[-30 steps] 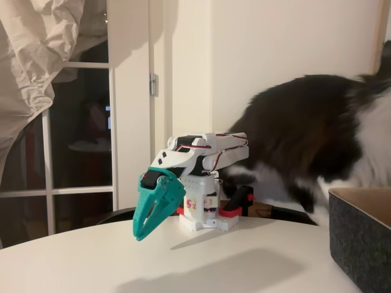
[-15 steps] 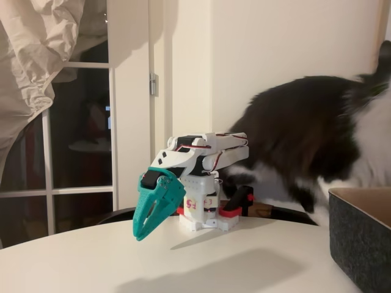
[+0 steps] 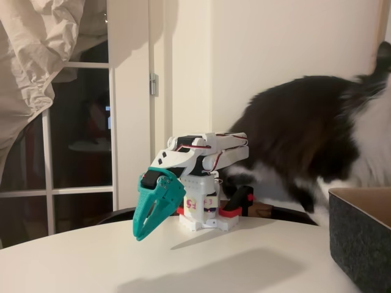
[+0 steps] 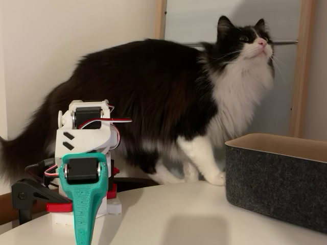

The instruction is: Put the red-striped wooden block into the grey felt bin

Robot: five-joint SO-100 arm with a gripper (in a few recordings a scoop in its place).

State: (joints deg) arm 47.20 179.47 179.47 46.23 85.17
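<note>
One arm is sitting folded on the white counter (image 3: 244, 262), its white upper links lying back over the base. One teal claw (image 3: 142, 232) is pointing down and forward, tip hovering well above the counter surface without touching it; in the other fixed view the claw (image 4: 82, 236) is pointing forward and a little down, towards the camera. The two fingers are lying pressed together to a narrow point, nothing between them.

One grey felt bin (image 3: 360, 235) is standing at the right edge of the counter, well apart from the arm; in the other fixed view the grey felt bin (image 4: 278, 186) is showing its straight dark wall and a tan lining at the rim. Its inside is hidden from both fixed views.

One red-and-black clamp (image 3: 237, 204) is gripping the counter edge beside the base.

One long-haired black-and-white cat (image 4: 168, 97) is standing on the counter, between the arm and the bin, head raised. Its body is blurring in one fixed view (image 3: 305, 134).

One crumpled pale sheet (image 3: 36, 61) is hanging at upper left, over a dark glazed door.
</note>
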